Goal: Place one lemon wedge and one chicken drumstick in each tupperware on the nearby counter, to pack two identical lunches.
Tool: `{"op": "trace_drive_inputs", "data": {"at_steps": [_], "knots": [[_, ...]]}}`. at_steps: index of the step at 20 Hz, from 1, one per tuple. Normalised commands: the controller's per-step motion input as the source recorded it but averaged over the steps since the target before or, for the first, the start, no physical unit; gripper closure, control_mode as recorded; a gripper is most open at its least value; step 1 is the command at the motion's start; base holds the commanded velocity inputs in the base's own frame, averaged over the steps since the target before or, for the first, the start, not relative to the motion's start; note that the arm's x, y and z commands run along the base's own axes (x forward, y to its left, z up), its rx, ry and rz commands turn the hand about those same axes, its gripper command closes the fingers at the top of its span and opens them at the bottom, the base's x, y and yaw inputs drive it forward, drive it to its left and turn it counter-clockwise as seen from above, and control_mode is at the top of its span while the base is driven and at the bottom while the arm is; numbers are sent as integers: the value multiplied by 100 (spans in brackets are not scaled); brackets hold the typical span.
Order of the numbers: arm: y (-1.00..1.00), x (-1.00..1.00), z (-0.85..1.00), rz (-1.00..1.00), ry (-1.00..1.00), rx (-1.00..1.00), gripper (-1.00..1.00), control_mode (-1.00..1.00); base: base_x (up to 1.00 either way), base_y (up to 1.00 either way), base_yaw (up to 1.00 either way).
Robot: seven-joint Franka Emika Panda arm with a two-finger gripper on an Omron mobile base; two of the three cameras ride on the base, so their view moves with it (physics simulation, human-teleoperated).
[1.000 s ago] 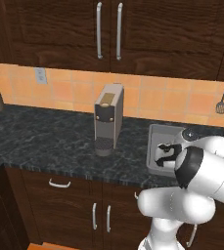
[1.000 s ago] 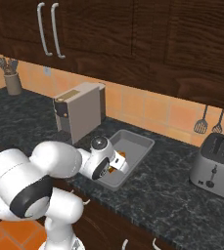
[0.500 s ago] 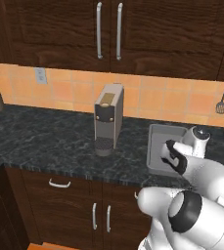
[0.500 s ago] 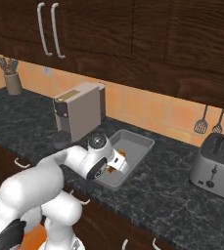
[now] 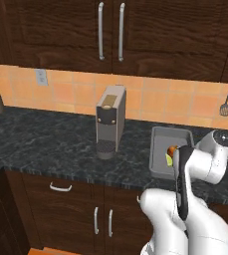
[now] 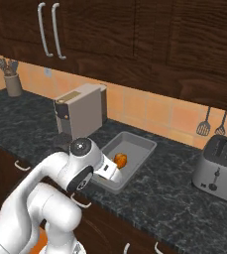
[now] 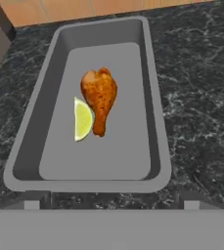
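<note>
A: Where do the food pieces lie?

B: Inside the shallow light-grey rectangular tupperware [image 7: 155, 122] on the black, grey-speckled stone counter [image 5: 51, 144]. The orange-brown chicken drumstick [image 7: 100, 97] rests on the container's floor, bulbous end toward the far wall and thin bone end toward the near wall. The small yellow-green lemon wedge [image 7: 82, 119] lies touching the drumstick's bone end, on its left in the hand view.

A: And the container relative to the other items?

B: It sits just to the right of the tall grey coffee machine [image 5: 110, 119], near but apart from it. In the right base view the steel toaster [image 6: 219, 168] stands well to the container's right.

A: What about the two-finger gripper?

B: The gripper [image 7: 111, 202] hangs above the container's near rim with its jaws spread wide and nothing between them; both food pieces lie free of it.
</note>
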Motion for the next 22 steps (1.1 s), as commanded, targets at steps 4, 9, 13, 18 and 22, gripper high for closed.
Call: {"op": "trace_drive_inputs", "data": {"at_steps": [4,9,13,18,22], "knots": [[15,-81,93,0,-1,0,-100,-100,0,0,0],[36,-41,72,0,0,-1,-100,-100,0,0,0],[52,-15,-2,1,0,-10,-100,-100,0,0,0],[5,-72,-7,1,-20,-1,-100,-100,0,0,0],[2,-25,-3,0,-8,0,-100,100,-75,3,-8]]}}
